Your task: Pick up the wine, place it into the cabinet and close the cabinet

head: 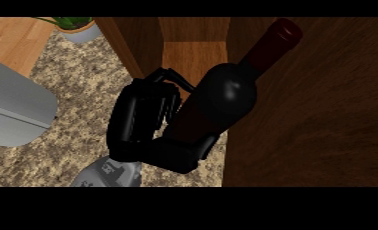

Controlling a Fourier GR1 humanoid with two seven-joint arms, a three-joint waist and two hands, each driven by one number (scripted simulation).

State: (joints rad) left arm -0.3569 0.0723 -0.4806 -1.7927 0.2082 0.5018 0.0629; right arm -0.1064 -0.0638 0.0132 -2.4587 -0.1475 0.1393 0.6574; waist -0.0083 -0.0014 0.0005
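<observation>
Rising from the lower edge of the head view, a grey forearm (103,174) ends in a black hand (144,124) whose fingers and thumb are curled round the lower body of the wine bottle (221,96). Which arm it is cannot be told for certain from this view; it comes in left of centre, and no second hand shows. That bottle is dark, with a deep red capsule over the neck (277,39). Its long axis runs on a slant: base low and toward the wrist, neck pointing up and to the right, toward the camera. It is lifted clear of the speckled stone bench (74,94), held in front of the cabinet's open compartment (193,56), between the left side panel (136,44) and the big dark wooden door or panel (310,114) at right. Whether the neck has crossed into the opening cannot be told. Left of the hand, a grey, rounded object (22,106) sits at the view's edge. Farther back, top left, a potted plant (77,26) stands by a light wooden surface (22,39)
</observation>
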